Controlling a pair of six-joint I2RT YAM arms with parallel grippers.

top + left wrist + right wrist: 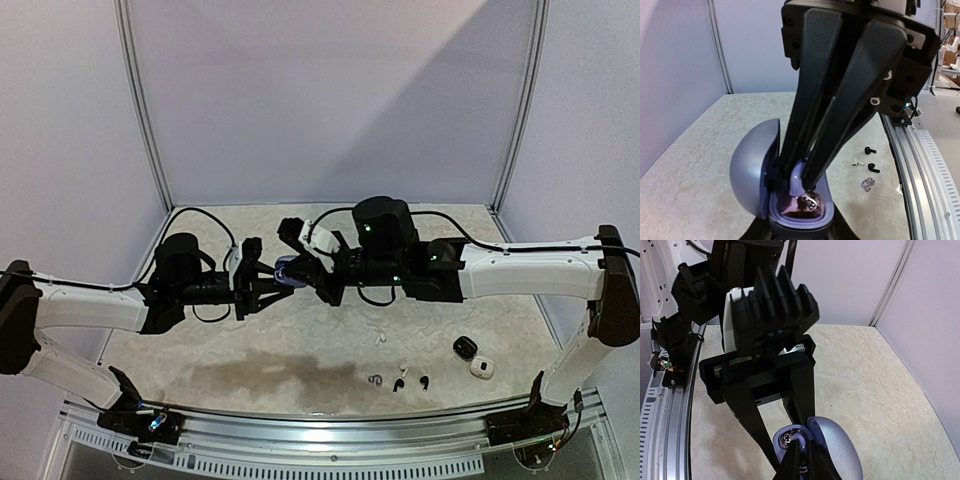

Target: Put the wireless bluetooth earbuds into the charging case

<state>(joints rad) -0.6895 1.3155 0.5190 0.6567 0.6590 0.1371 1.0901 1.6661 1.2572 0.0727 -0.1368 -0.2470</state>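
A lavender charging case is held off the table with its lid swung open to the back, and my left gripper is shut on its base. From the right, my right gripper reaches down into the open case. It is shut on a lavender earbud whose lower end sits in the case's well. In the right wrist view my own fingertips nearly meet over the well, with the left gripper's black fingers on either side of the case.
Loose earbuds lie on the table near the front edge: a lavender one, two black ones and a white one. A black case and a white case sit at the right. A metal rail runs along the near edge.
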